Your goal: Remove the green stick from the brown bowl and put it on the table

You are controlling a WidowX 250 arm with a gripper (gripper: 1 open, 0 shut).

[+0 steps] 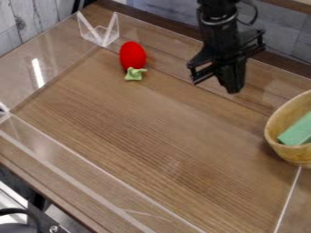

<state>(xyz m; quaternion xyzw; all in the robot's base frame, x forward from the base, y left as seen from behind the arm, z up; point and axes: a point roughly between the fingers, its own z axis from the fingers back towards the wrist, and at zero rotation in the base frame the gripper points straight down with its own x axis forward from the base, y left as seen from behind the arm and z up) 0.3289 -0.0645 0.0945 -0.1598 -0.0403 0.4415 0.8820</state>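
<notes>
Camera view: the gripper (231,85) hangs over the far part of the table (145,127), pointing steeply down, jaws closed and holding nothing. It stands well apart from the bowl (292,129), which sits at the right edge, partly cut off by the frame. The stick (296,131) lies inside the bowl, leaning against its pale inner wall. A strawberry toy (133,57) rests near the back wall (not part of the job).

Assessment: the removal has not begun; the approach step is in hand. The next move calls for travel to the right, over the bowl, jaws opened before descending onto the stick.
</notes>
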